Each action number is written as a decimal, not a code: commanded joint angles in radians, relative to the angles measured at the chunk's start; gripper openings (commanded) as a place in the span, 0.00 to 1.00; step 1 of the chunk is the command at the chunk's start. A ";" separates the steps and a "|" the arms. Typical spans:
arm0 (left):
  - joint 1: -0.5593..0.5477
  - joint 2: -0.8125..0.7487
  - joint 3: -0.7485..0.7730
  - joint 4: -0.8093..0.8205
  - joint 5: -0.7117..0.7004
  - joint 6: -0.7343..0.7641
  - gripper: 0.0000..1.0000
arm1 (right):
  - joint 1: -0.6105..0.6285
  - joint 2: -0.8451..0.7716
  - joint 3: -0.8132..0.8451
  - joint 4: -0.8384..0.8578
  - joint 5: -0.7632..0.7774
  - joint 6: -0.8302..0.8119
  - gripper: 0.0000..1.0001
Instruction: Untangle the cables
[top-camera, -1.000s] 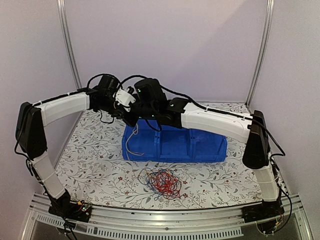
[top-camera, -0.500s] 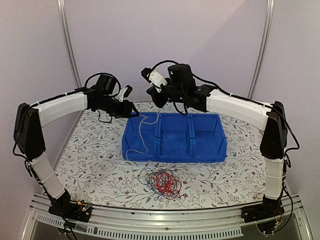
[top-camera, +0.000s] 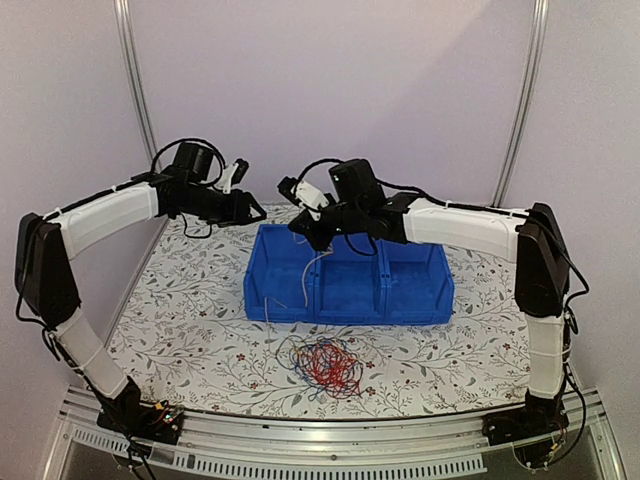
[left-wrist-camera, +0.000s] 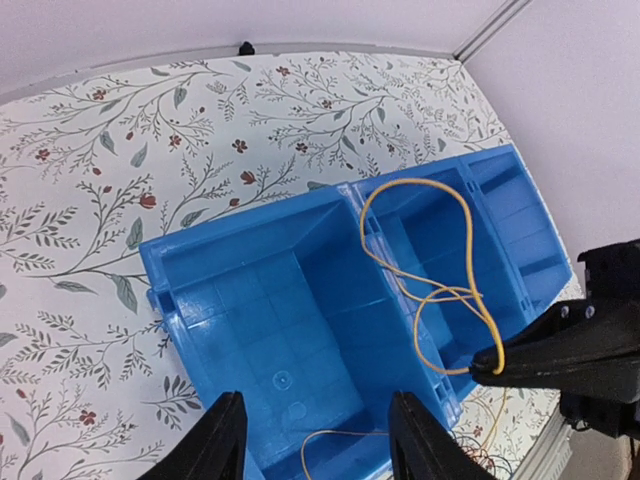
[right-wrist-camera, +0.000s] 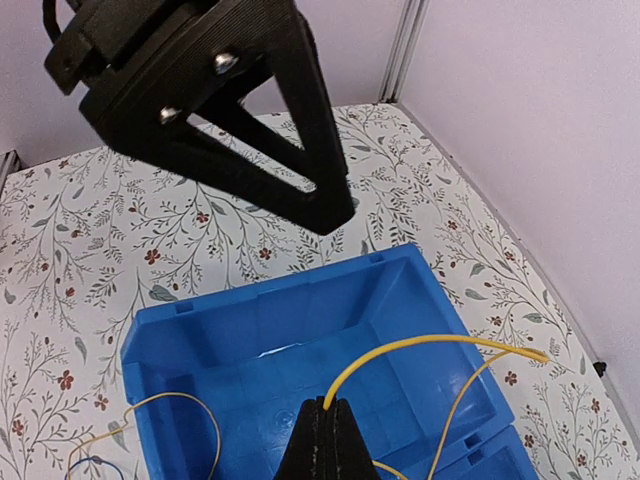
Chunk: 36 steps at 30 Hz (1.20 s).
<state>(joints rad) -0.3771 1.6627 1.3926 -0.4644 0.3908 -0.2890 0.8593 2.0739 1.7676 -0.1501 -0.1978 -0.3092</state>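
A tangle of red, yellow and dark blue cables (top-camera: 321, 365) lies on the table in front of the blue bin (top-camera: 400, 300). My right gripper (top-camera: 303, 234) hangs over the bin's left end, shut on one yellow cable (top-camera: 306, 285). That cable droops into the bin and over its front left edge. In the right wrist view the fingertips (right-wrist-camera: 322, 408) pinch the yellow cable (right-wrist-camera: 430, 345) above the bin (right-wrist-camera: 250, 310). My left gripper (top-camera: 246, 205) is up and to the left of the bin, open and empty. Its wrist view shows the yellow loops (left-wrist-camera: 420, 290) across the bin (left-wrist-camera: 250, 290).
The table carries a floral cloth (top-camera: 180, 310). Metal frame posts (top-camera: 135, 90) stand at the back corners, and a rail (top-camera: 300, 440) runs along the near edge. The bin has three compartments. The left gripper (right-wrist-camera: 250, 120) hangs to the left of the right one.
The grippers have parted. The right one carried the yellow cable away from the left one, then down over the bin; the left arm drew back to the left.
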 joint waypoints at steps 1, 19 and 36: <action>0.046 -0.067 -0.032 0.066 -0.033 -0.028 0.48 | 0.037 -0.009 -0.016 -0.014 -0.100 0.000 0.00; 0.115 -0.122 -0.073 0.127 -0.026 -0.056 0.48 | 0.047 0.008 0.012 -0.038 -0.015 0.020 0.32; 0.032 -0.110 -0.034 0.044 -0.075 0.049 0.46 | 0.005 -0.229 -0.212 -0.138 -0.013 -0.155 0.49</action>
<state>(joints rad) -0.2756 1.5524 1.3285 -0.3607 0.3649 -0.3214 0.9039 1.9266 1.6386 -0.2573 -0.2371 -0.4122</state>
